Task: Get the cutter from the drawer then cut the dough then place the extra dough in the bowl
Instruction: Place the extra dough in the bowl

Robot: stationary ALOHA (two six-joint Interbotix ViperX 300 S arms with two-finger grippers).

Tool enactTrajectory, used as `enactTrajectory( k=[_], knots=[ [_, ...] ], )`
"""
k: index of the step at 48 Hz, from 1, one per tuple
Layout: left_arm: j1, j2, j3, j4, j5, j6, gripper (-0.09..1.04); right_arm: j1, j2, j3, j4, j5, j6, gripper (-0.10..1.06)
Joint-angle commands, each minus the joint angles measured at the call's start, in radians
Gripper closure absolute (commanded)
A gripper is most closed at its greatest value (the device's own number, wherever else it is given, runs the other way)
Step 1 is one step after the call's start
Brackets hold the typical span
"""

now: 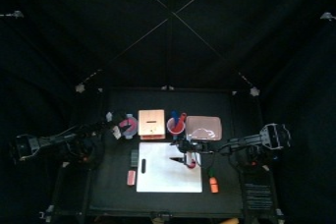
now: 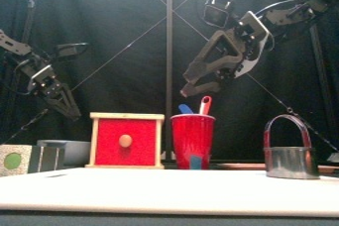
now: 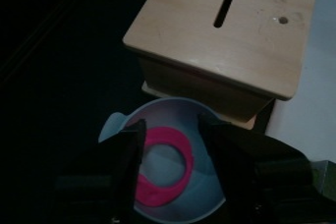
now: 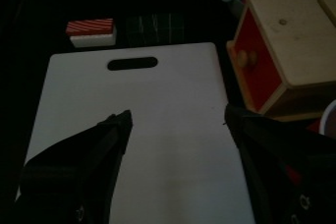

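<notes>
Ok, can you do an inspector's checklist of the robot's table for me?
Surface: black table; white cutting board with the metal cutter on it.
Job's things: pink dough ring lying in the blue-grey bowl; metal cutter standing upright; wooden box, drawer looks shut.
Clutter: red cup with toy knives; pink tray.
Claws: left claw open over the bowl; right claw open over the board.
Cables: black ones along the arms.
Surroundings: black curtains.

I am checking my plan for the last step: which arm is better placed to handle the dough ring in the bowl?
Left. The left fingers, open, flank the pink dough ring in the bowl; the right fingers hang over the white board, away from it.
</notes>
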Motion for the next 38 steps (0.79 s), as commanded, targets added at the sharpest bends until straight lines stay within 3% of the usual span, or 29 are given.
enactTrajectory(
  k=[1,9,21,29,38],
  knots=[
    [0.003,-0.002,-0.029,-0.051,-0.037,-0.002,0.09,-0.005,-0.009,-0.009,0.002,-0.008,0.002,-0.07],
    [-0.052,0.000,-0.028,-0.117,-0.121,0.002,0.09,-0.008,-0.012,-0.009,-0.003,-0.014,0.000,-0.07],
    [-0.244,0.000,-0.017,-0.110,-0.347,0.008,0.09,-0.018,-0.087,0.041,-0.029,-0.149,-0.005,-0.07],
    [-0.379,0.005,0.015,-0.021,-0.499,0.008,0.09,-0.025,-0.141,0.100,-0.034,-0.261,-0.005,-0.07],
    [-0.471,0.008,0.028,0.041,-0.577,-0.005,0.09,-0.029,-0.169,0.127,-0.031,-0.276,0.000,-0.07]
  ],
)
